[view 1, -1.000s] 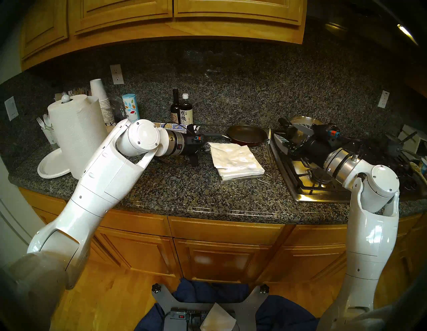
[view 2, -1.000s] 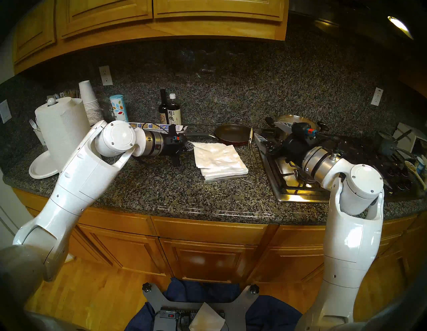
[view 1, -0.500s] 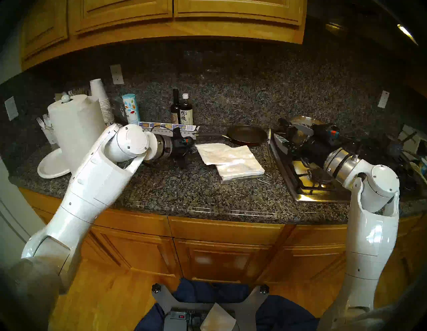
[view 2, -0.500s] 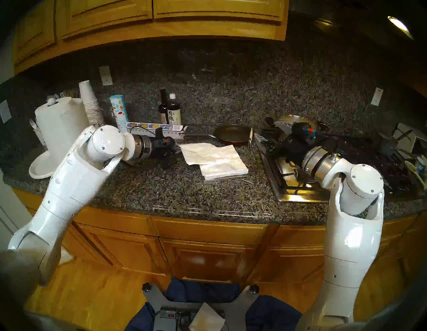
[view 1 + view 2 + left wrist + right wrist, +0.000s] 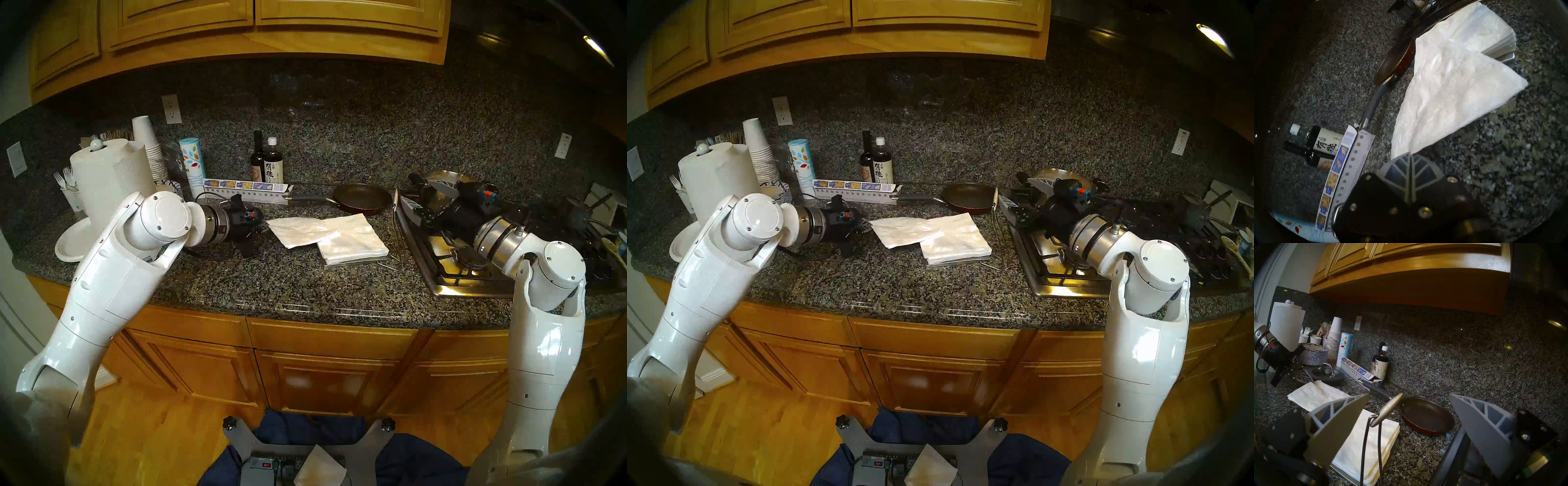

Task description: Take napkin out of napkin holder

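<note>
- So we see the granite counter (image 5: pixel 258 288) carrying the napkin holder (image 5: pixel 353 263), stack on it.
- Our left gripper (image 5: pixel 1410 155) pinches the napkin (image 5: pixel 298 230) corner, sheet half off the stack.
- Our right gripper (image 5: pixel 1407 405) sits spread beside the holder's wire arm (image 5: pixel 1388 408).

White, faintly crinkled napkin (image 5: pixel 298 230), at 9 o'clock of the white napkin stack (image 5: pixel 353 242) on the silver napkin holder (image 5: pixel 353 263). Worktop (image 5: pixel 271 285): speckled black-grey granite. Frying pan (image 5: pixel 361 198): dark inside, red-brown outside. 2 dark bottles (image 5: pixel 268 166) with cream labels. Canister (image 5: pixel 192 163): light blue, coloured leaf pattern. Cabinets (image 5: pixel 237 23): honey-yellow wood.
</note>
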Controlling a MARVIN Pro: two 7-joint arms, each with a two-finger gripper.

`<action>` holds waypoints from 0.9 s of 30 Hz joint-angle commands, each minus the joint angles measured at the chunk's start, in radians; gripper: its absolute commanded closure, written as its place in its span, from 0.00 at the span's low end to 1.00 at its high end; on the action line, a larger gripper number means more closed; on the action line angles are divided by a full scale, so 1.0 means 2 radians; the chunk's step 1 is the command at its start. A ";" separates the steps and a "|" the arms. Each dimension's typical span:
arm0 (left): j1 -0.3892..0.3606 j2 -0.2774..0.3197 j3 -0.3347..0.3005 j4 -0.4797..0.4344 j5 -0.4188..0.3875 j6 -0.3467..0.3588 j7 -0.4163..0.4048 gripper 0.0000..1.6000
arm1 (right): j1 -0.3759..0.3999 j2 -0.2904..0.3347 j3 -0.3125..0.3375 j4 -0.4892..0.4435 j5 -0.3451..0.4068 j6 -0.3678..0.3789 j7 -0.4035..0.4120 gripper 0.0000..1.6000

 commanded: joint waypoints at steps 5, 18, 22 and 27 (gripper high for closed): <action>0.059 0.042 -0.068 -0.054 -0.019 0.022 0.006 1.00 | 0.021 0.003 -0.008 -0.005 0.002 -0.004 -0.001 0.00; 0.101 0.046 -0.101 -0.055 -0.024 0.025 0.023 1.00 | 0.021 0.005 -0.008 -0.006 0.004 -0.004 -0.001 0.00; 0.099 0.053 -0.103 -0.063 -0.027 0.024 0.017 0.00 | 0.019 0.004 -0.008 -0.008 0.005 -0.004 -0.001 0.00; 0.117 0.063 -0.131 -0.074 -0.045 0.023 0.011 0.00 | 0.018 0.005 -0.007 -0.009 0.005 -0.003 0.000 0.00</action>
